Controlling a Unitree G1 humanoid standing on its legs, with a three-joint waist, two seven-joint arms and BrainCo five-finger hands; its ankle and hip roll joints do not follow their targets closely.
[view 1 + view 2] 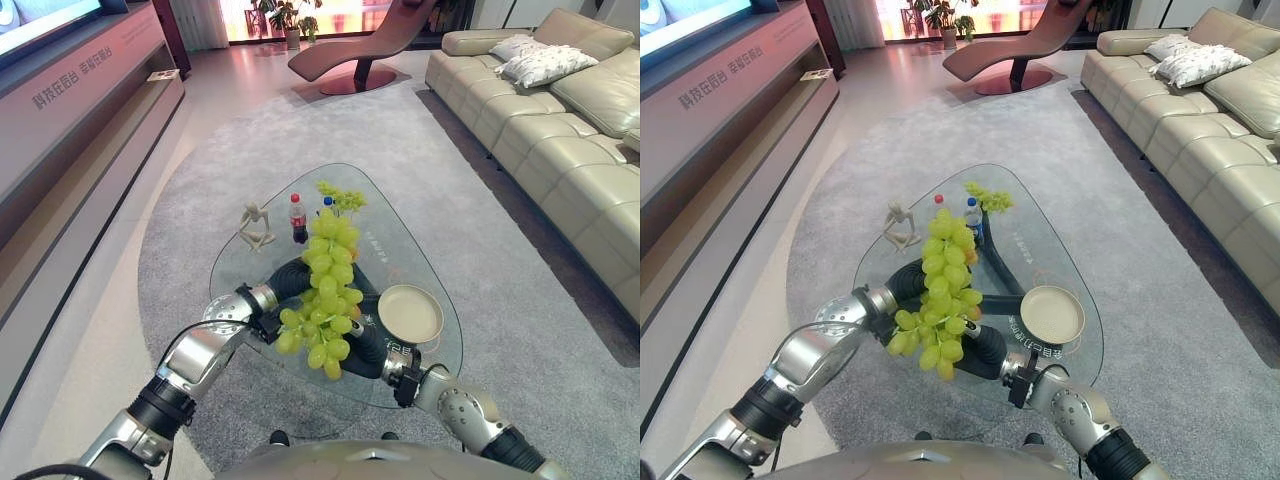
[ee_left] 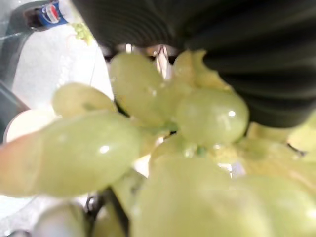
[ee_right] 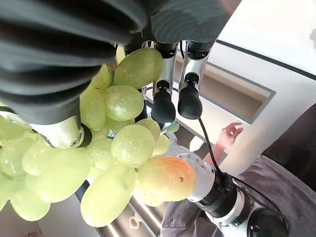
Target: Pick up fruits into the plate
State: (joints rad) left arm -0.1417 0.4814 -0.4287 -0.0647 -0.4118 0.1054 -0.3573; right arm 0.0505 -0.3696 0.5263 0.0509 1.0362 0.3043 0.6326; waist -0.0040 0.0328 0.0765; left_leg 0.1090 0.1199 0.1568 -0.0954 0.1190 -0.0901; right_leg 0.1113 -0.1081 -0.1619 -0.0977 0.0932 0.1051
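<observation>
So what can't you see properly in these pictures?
- Left hand: in the eye views the grapes cover its fingers, so its grip cannot be told.
- Right hand: the grapes hide its fingers there too; the right wrist view shows dark fingertips beside them.
- Left wrist view: blurred grapes up close block most of the table.
- Bottles: partly behind the bunch.

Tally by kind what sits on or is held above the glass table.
Grape bunches: 2, the big bunch held above the table, a small bunch on the glass
Bottles: 2
Plate: 1
Figurine: 1
Total: 6
</observation>
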